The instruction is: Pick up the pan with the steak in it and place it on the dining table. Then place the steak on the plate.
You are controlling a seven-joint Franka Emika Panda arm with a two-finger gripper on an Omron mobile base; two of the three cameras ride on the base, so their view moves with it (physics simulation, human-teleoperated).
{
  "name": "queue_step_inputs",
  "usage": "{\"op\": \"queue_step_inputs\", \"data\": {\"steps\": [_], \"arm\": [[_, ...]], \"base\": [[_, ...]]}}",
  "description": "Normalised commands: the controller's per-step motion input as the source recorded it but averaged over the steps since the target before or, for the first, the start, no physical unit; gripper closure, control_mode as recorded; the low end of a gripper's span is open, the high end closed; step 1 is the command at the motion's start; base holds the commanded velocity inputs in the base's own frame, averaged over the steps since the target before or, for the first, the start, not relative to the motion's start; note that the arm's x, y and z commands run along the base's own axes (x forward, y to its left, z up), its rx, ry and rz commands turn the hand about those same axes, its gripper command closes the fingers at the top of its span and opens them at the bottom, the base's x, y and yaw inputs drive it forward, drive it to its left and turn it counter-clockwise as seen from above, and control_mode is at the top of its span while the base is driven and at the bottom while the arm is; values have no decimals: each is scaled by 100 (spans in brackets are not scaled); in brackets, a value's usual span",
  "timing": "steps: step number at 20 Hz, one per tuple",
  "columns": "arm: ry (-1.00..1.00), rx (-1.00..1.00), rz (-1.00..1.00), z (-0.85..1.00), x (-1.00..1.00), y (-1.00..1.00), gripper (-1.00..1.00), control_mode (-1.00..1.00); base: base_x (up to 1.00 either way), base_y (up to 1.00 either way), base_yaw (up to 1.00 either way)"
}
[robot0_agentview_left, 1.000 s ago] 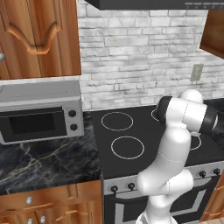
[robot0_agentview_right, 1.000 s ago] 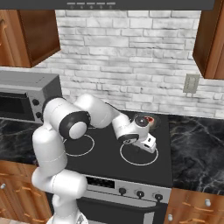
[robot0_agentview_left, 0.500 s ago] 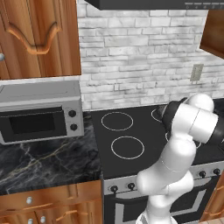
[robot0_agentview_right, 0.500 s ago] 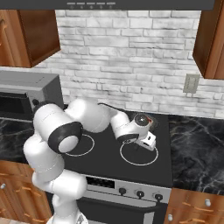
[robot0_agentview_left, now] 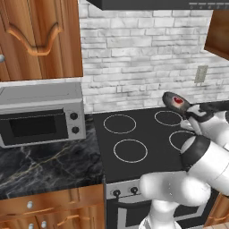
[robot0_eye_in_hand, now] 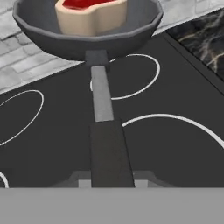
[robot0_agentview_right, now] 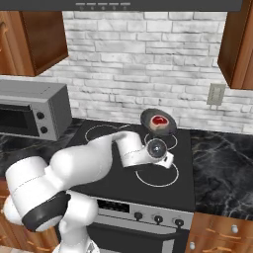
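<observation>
With the pan (robot0_agentview_right: 158,121) lifted off the stove (robot0_agentview_right: 113,170) at centre frame, steak (robot0_agentview_right: 159,119) inside and its handle (robot0_eye_in_hand: 107,144) clenched in the jaws, the carry step is in hand. Next it needs level transport to the dining table.

The arm swings its elbow low and right, and the pan (robot0_agentview_right: 158,121) with the steak (robot0_agentview_right: 159,120) now rides higher above the stove's back burners, gripped by the tool (robot0_agentview_right: 159,148).

A dark grey pan (robot0_eye_in_hand: 87,33) holds a red, tan-rimmed steak (robot0_eye_in_hand: 92,13) over the black, white-ringed stove (robot0_eye_in_hand: 166,144).
</observation>
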Motion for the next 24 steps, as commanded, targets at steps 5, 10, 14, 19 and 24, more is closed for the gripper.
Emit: {"op": "queue_step_inputs", "data": {"steps": [5, 10, 14, 19, 24], "arm": [[-16, -5, 12, 48, -52, 40, 100, -100], [-7, -5, 14, 56, -46, 40, 100, -100], [0, 0, 0, 4, -3, 0, 100, -100], [11, 0, 9, 20, -34, 7, 100, -100], [15, 0, 13, 37, -46, 12, 100, -100]], "base": [[0, 0, 0], [0, 0, 0], [0, 0, 0], [0, 0, 0], [0, 0, 0]]}}
